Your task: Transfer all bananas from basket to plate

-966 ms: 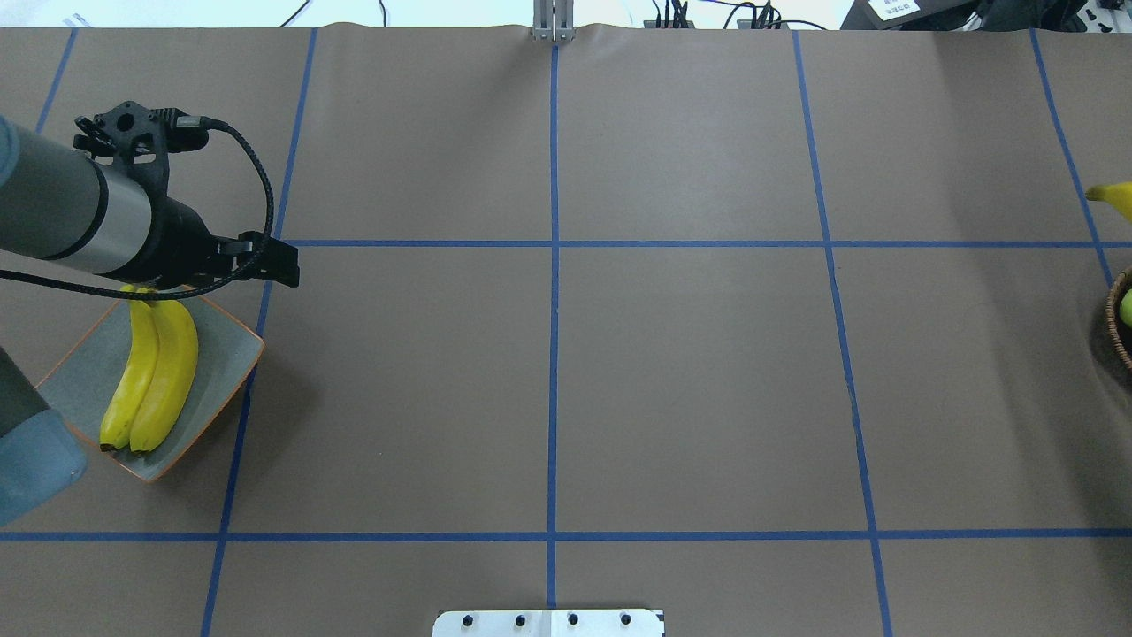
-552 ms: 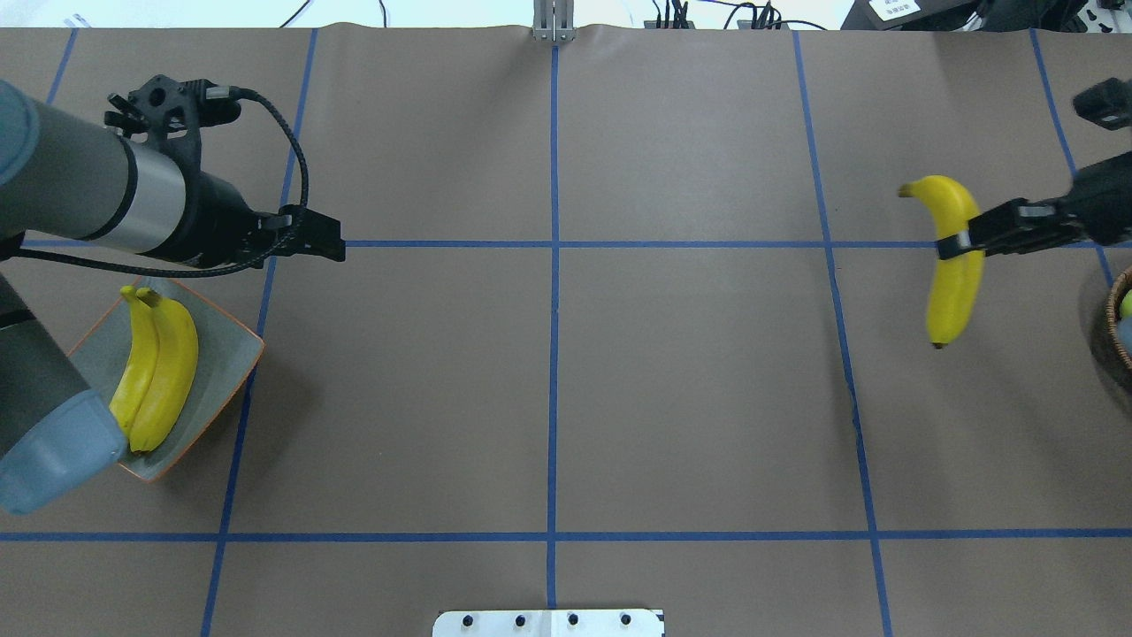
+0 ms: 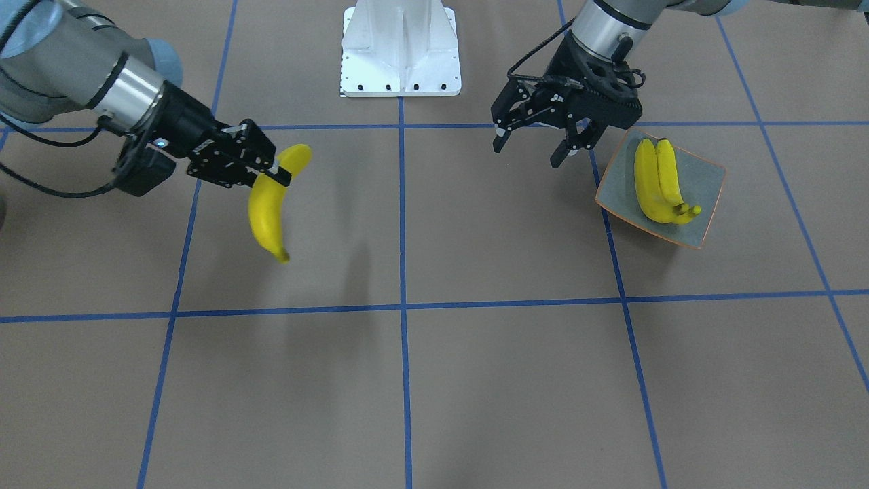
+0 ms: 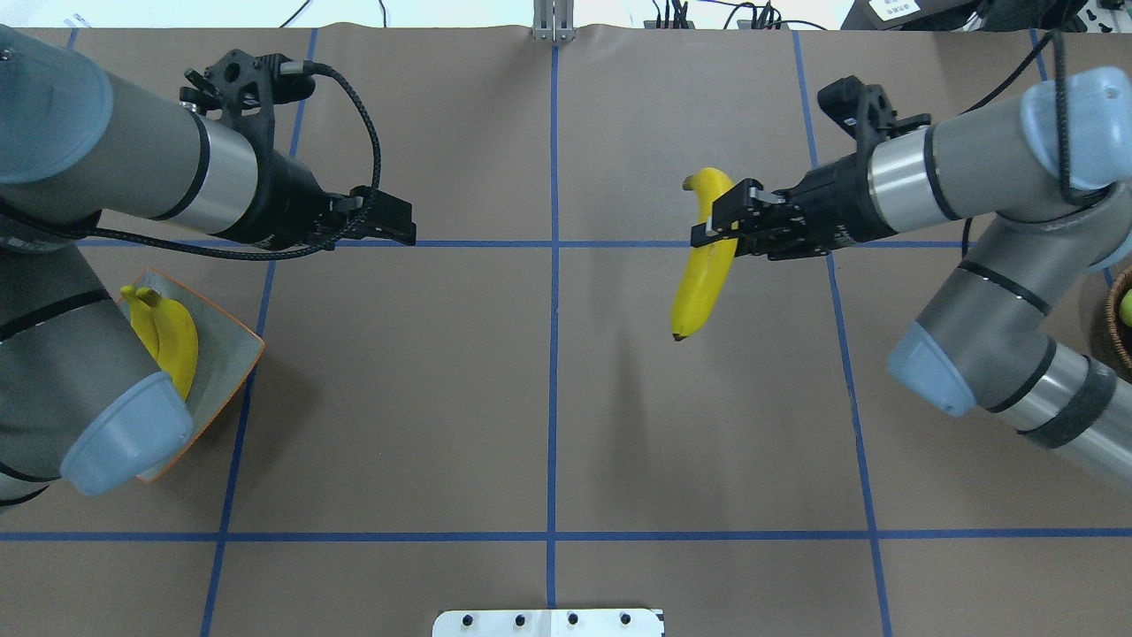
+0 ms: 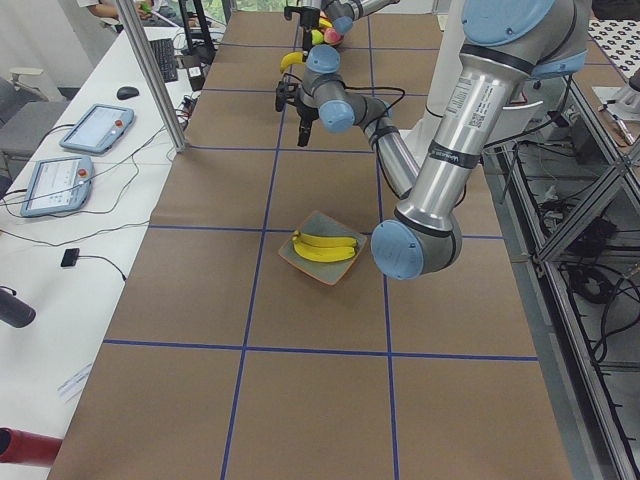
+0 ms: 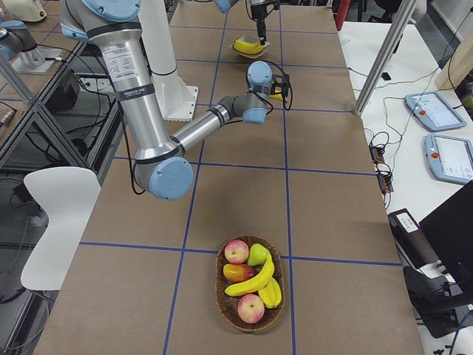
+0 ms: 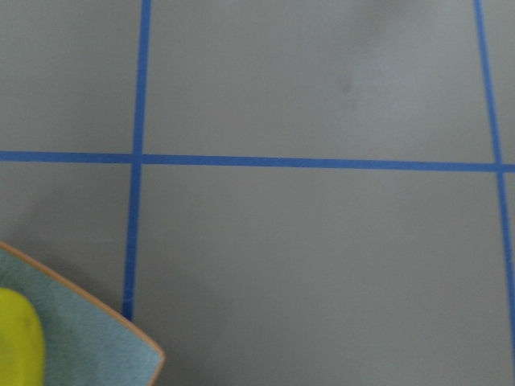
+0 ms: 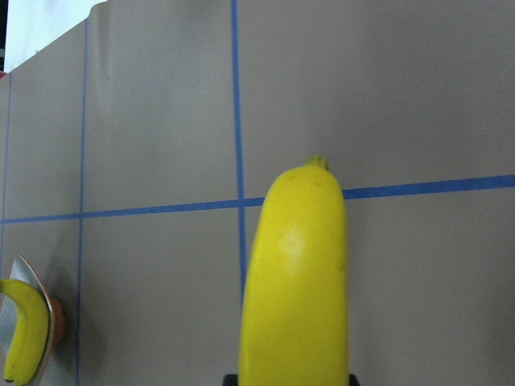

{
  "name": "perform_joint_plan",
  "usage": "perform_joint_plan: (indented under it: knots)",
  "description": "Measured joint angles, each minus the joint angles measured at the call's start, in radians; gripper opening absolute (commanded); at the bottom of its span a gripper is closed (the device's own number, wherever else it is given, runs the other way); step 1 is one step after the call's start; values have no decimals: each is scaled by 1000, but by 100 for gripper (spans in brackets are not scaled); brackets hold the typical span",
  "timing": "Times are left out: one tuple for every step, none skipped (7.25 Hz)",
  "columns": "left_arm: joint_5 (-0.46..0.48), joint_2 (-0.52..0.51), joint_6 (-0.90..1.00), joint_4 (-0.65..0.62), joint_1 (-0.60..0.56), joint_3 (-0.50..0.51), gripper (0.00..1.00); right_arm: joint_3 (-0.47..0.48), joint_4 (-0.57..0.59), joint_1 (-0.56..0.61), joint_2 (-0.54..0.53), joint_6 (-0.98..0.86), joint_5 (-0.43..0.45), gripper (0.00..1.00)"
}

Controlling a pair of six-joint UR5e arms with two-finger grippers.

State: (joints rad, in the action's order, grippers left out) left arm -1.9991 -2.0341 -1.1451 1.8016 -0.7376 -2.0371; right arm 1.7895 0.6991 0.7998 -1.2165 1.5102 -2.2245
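Note:
My right gripper (image 4: 707,232) is shut on a yellow banana (image 4: 699,283) and holds it above the table, just right of the centre line. It also shows in the front view (image 3: 267,210) and fills the right wrist view (image 8: 298,281). Two bananas (image 4: 172,341) lie side by side on the grey-green plate (image 4: 225,354) at the left, partly hidden by my left arm; the front view shows them whole (image 3: 655,180). My left gripper (image 3: 528,153) is open and empty, in the air beside the plate (image 3: 706,183) on its centre side.
The wicker basket (image 6: 222,296) stands at the table's far right end with one more banana (image 6: 255,281), apples and other fruit in it. Only its rim (image 4: 1119,323) shows in the overhead view. A white mount plate (image 3: 400,51) sits at the robot's base.
My right arm has carried the banana leftward from the table's right edge towards the centre. My left arm has moved right and away from the plate, uncovering less of it.

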Motion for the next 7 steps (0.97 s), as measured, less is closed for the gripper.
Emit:
perform_joint_plan:
  knots:
    - [0, -6, 0, 107, 28, 34, 99, 0, -1, -35, 25, 18, 22, 0]
    - [0, -8, 0, 212, 53, 67, 99, -1, -1, -60, 49, 31, 37, 0]
    - [0, -8, 0, 283, 68, 85, 100, -4, -1, -82, 68, 40, 48, 0]
    - [-1, -9, 1, 333, 85, 91, 100, -5, -1, -100, 80, 45, 53, 0]
    - [-1, -9, 1, 379, 112, 93, 100, -5, -1, -116, 88, 46, 57, 0]
    - [0, -9, 2, 418, 143, 95, 100, -5, -1, -128, 98, 47, 60, 0]
    - [0, -10, 5, 444, 165, 98, 99, -5, -1, -137, 110, 47, 61, 0]
